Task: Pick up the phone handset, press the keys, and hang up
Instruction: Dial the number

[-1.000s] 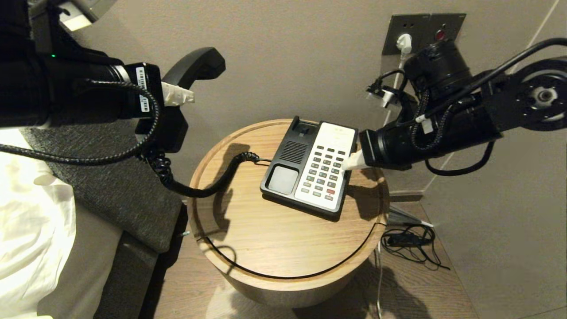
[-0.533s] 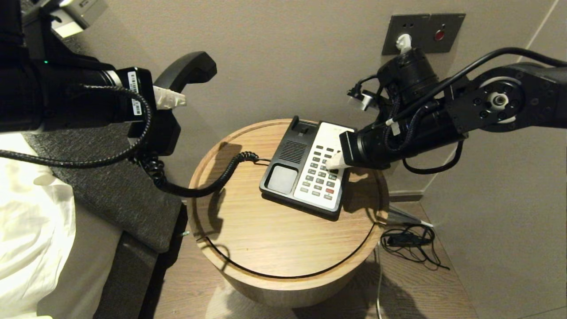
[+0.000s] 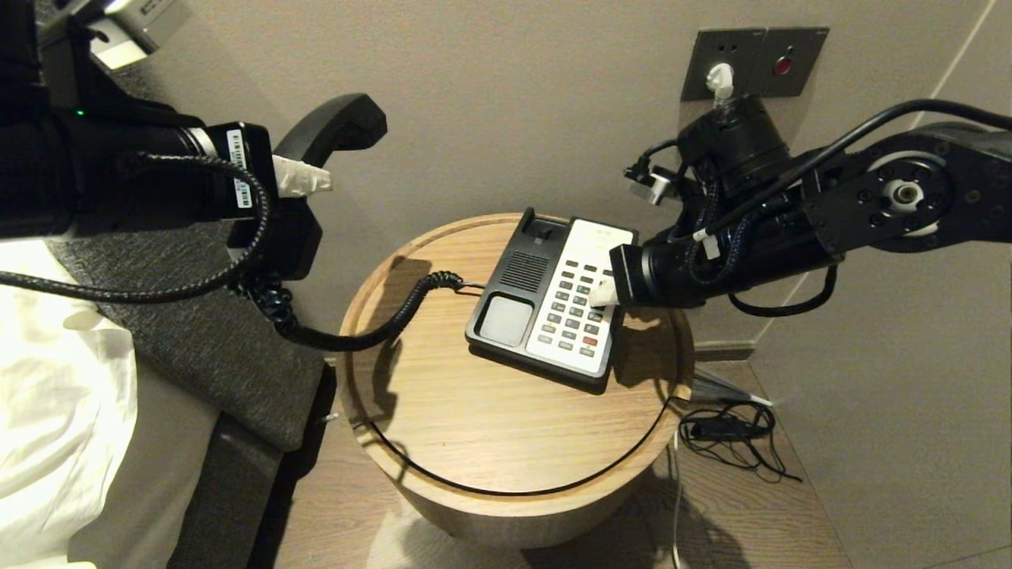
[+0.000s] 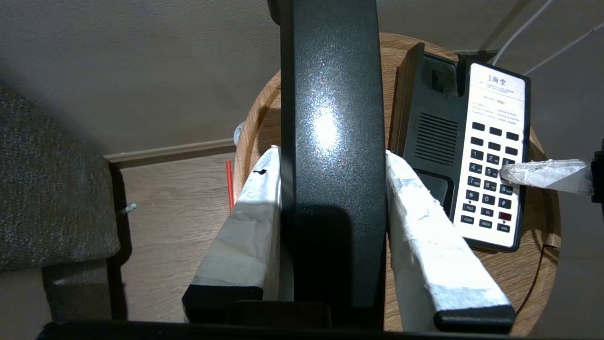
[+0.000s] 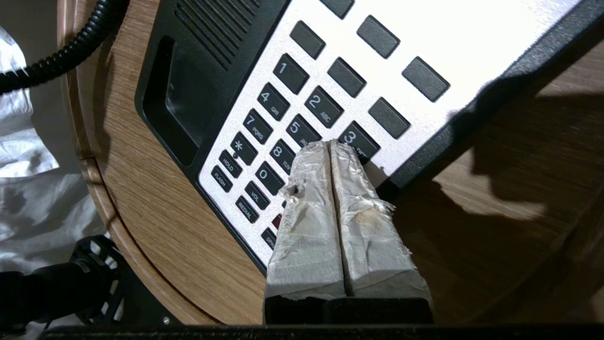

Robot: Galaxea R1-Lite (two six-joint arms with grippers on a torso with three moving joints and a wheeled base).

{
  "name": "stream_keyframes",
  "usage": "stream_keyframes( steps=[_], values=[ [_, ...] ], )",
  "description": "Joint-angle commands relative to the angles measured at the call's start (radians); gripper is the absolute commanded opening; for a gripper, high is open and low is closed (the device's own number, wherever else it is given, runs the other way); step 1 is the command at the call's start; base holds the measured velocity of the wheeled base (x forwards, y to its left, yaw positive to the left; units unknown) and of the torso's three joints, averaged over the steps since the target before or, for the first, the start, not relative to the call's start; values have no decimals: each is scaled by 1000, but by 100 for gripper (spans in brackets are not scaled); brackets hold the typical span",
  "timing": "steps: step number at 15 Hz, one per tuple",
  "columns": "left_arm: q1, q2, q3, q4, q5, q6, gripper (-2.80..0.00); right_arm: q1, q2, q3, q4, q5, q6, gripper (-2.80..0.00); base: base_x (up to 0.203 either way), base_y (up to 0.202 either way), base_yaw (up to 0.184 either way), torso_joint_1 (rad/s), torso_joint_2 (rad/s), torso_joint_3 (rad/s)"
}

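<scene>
Handset in left pincer, right pincer pressed together between keys 5-3

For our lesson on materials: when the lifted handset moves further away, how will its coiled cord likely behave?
The coiled cord sags in a loose curve from the handset, held in the left tool, so it is probably floppy. Its coils likely stretch before tugging the phone base.

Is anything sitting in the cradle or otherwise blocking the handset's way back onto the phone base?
No. The cradle is bare, but the right gripper, fingers shut, rests on the keypad right beside it. The left gripper holds the handset up and left of the phone base; nothing intervenes.
</scene>
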Motion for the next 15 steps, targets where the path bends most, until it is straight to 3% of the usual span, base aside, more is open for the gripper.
stream_keyframes(
  steps=[1,4,15],
  values=[
    [0,0,2,-1,1,-1,-280,-2,-10,-36,10,1,6,-280,0,0,0,0,0,0],
    [-1,-9,4,1,1,-1,-280,0,-18,-105,41,-1,7,-280,0,0,0,0,0,0],
    [3,-46,31,3,1,-21,-280,67,-98,-92,202,25,52,-280,0,0,0,0,0,0]
  ],
)
